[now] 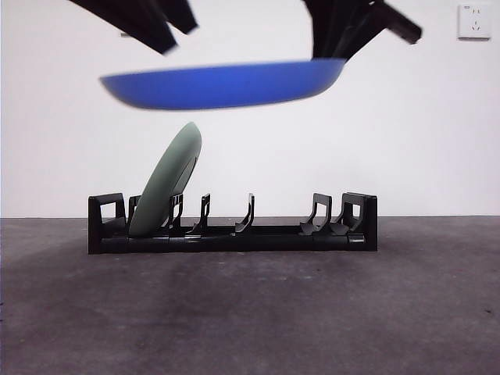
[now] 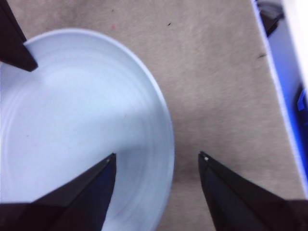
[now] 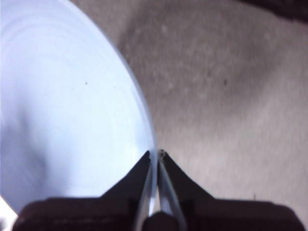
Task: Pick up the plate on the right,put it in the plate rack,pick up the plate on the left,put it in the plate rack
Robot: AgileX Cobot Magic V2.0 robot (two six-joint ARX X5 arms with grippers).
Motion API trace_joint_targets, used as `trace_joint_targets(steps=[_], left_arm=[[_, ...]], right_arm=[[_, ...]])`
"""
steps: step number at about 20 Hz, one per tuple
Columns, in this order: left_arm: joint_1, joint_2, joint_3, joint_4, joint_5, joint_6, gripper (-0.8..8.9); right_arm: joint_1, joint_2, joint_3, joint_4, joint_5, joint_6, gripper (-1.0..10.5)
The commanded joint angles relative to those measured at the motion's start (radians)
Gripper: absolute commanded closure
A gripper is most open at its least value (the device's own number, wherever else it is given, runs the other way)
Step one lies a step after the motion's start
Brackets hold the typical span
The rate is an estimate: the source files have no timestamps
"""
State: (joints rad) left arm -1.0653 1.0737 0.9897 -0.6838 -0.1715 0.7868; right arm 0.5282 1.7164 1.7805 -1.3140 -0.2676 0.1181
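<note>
The blue plate (image 1: 223, 83) hangs nearly flat in the air above the plate rack (image 1: 233, 226), clear of its prongs. The right gripper (image 3: 157, 155) has its fingers clamped on the plate's rim. The left gripper (image 2: 157, 161) is over the plate with its fingers apart, gripping nothing. A green plate (image 1: 166, 190) leans in a slot near one end of the rack, on the counter (image 1: 250, 312).
</note>
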Motion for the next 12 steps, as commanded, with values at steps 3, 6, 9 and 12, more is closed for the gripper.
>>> trace_joint_targets(steps=[3, 6, 9, 12], left_arm=[[-0.03, 0.038, 0.002, 0.053, -0.051, 0.081, 5.22], [-0.029, 0.041, 0.002, 0.064, -0.067, 0.081, 5.34], [-0.029, 0.041, 0.002, 0.077, -0.066, 0.081, 5.52], [-0.03, 0.041, 0.002, 0.075, -0.066, 0.07, 7.81]], right_arm=[[-0.034, -0.047, -0.004, -0.027, -0.045, 0.007, 9.6], [-0.053, -0.07, -0.004, -0.032, -0.101, 0.01, 9.6], [-0.053, -0.085, -0.004, -0.043, -0.107, 0.01, 9.6], [-0.053, -0.085, -0.003, -0.056, -0.109, 0.014, 9.6]])
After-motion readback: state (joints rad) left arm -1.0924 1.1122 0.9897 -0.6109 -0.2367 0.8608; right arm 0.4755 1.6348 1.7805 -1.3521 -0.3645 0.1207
